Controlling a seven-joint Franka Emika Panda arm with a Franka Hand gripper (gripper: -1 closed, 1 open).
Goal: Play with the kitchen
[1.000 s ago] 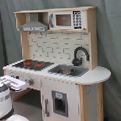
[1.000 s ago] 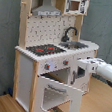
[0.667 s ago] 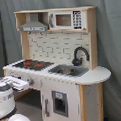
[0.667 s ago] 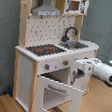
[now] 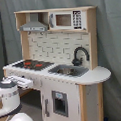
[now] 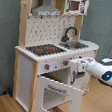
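Second exterior view: the kitchen (image 6: 52, 56), tall, white and light wood, stands on a wood floor (image 6: 0, 102) against a grey-green curtain (image 6: 4, 35) and fills most of the frame; in the first exterior view the kitchen (image 5: 56, 66) also takes the centre. Oven door (image 6: 56, 97) hangs open, tilted outward from the lower front. White robot arm (image 6: 104, 73) comes in from the second exterior view's right, level with the front panel below the counter; in the first exterior view the arm (image 5: 10, 96) sits at the first exterior view's lower left. Hood (image 6: 46, 11) is top left, microwave (image 6: 75, 5) top right, dotted backsplash (image 6: 47, 33) between shelf and counter. Black-red hob (image 6: 42, 50) lies on the counter beside the grey sink (image 6: 76, 45), black faucet (image 6: 70, 33) behind it. Gripper (image 6: 78, 66) is right at the front panel beside the open oven; cannot tell whether its fingers are apart or closed.
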